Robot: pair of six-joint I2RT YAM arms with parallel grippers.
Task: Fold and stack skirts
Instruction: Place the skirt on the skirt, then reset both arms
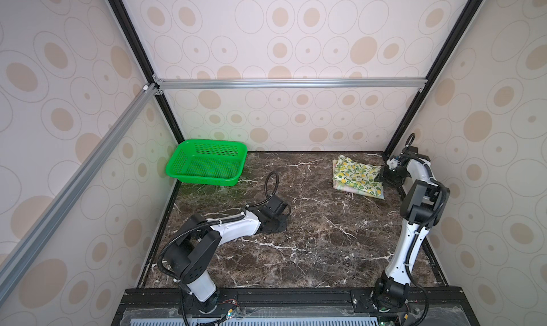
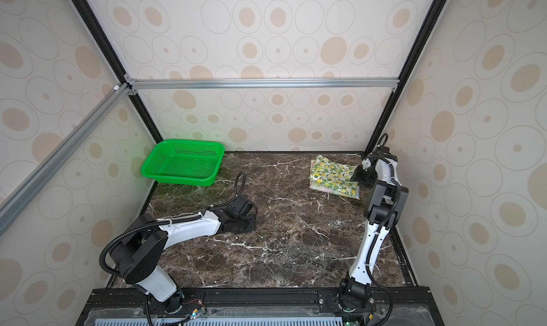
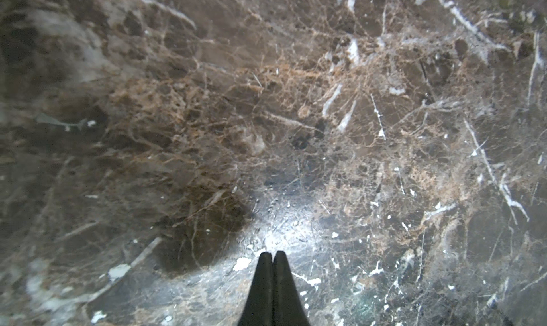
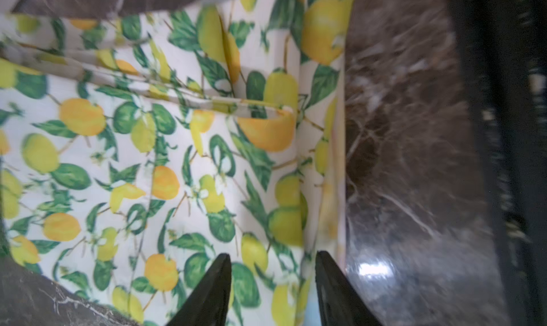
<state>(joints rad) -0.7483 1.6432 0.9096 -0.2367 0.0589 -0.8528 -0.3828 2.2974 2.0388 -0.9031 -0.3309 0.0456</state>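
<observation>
Jaws on the right arm stand spread over the edge of the folded lemon-print skirt (image 4: 148, 161), while the left arm's jaws are pressed together above the desk (image 3: 266, 102).

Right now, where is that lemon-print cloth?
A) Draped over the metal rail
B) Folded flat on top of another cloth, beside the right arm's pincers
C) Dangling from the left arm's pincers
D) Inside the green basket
B: in a top view the lemon-print cloth lies folded on a paler cloth whose edge peeks out beneath it. The right gripper is open just over it, and the green basket holds nothing.
</observation>
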